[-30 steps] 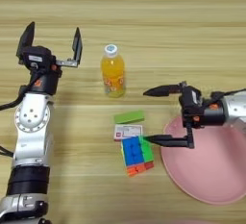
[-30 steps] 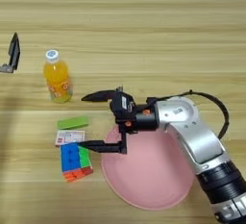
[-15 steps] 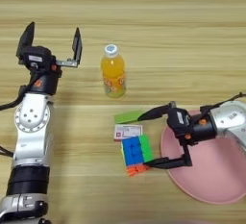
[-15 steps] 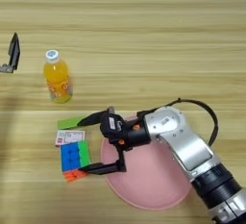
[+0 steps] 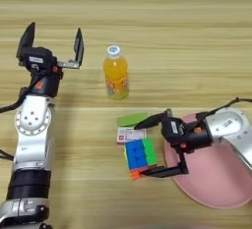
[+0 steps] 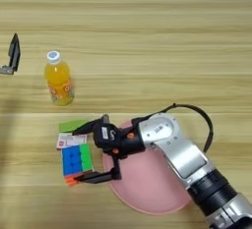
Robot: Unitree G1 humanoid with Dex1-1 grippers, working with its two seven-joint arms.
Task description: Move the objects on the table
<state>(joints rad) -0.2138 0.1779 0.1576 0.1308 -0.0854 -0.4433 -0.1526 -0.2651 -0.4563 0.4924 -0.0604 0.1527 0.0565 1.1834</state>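
Observation:
A multicolour puzzle cube (image 5: 138, 155) lies on the table (image 5: 187, 41), just left of the pink plate (image 5: 216, 179). My right gripper (image 5: 142, 148) stands open around the cube's right side, one finger above it and one below it. A white-and-red box (image 5: 130, 134) touches the cube's top edge, and a green block (image 5: 132, 120) lies just beyond the box. The orange-juice bottle (image 5: 115, 73) stands upright further back. My left gripper (image 5: 51, 41) hangs open at the far left, apart from everything.
My right forearm (image 6: 197, 169) crosses over the pink plate (image 6: 147, 193) from the lower right. My left arm (image 5: 32, 144) runs down the left edge of the picture.
My right gripper has moved left from over the plate's edge to the cube, and its open fingers now straddle the cube. The left arm has stayed still.

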